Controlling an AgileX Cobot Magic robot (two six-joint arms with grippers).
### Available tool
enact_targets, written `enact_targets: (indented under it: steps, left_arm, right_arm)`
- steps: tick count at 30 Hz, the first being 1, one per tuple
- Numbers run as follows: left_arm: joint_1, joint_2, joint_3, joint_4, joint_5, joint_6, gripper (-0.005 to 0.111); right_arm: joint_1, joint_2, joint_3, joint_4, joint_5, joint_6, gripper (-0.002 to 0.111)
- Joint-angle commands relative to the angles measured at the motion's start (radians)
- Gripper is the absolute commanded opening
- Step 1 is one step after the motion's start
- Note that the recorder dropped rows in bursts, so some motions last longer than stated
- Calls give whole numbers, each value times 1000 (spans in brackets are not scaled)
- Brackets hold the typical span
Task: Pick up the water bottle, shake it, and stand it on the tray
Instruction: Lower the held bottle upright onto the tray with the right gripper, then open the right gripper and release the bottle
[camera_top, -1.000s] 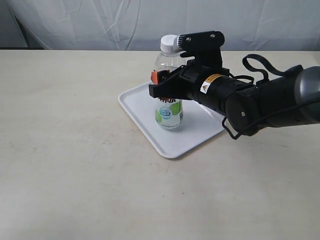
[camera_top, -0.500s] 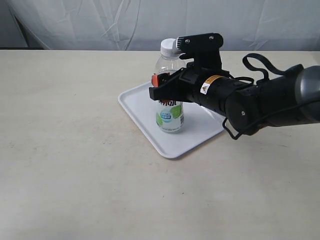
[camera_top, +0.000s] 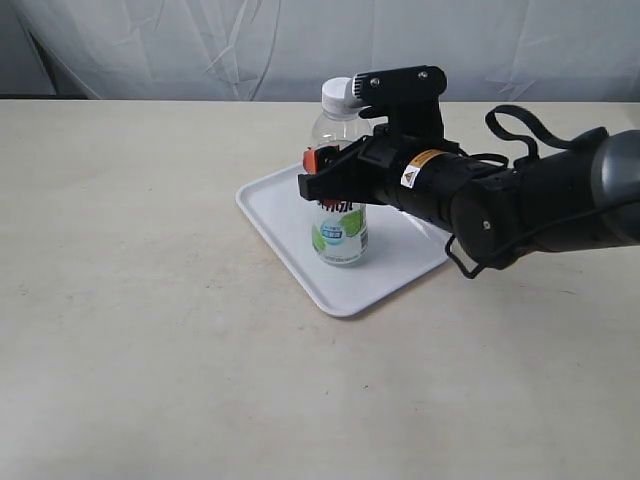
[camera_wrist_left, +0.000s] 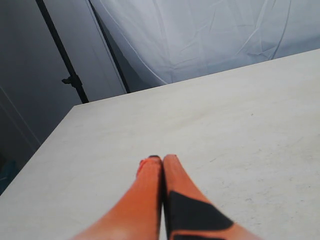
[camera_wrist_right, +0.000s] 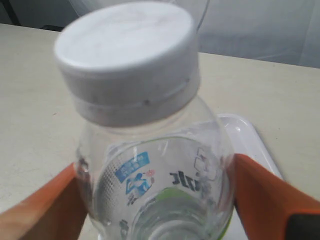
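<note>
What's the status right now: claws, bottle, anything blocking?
Status: right gripper shut on the water bottle. Bottle upright on the tray. The left gripper shut, holding nothing. Nothing else on the tray.

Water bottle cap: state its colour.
The cap is white, clearest in the right wrist view.

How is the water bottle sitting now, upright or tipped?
Upright. The water bottle has its white cap on top and its base apparently on the tray, the right gripper shut on its sides.
</note>
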Motion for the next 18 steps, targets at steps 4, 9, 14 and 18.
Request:
enact_targets:
  steps: [4,9,14,18]
  left_arm:
    - [0,-5,2,1,3,-4,0]
    - [0,-5,2,1,3,-4,0]
    - [0,-5,2,1,3,-4,0]
    - [0,-5,2,1,3,-4,0]
  right_arm:
    - [-4,-4,-4,-3,29,-10,64]
    - [-4,-4,-4,-3,48,-10,67]
    - [-4,-4,-4,-11,64,-10,94]
    - [-4,-18,-4,-14,64,-12,94]
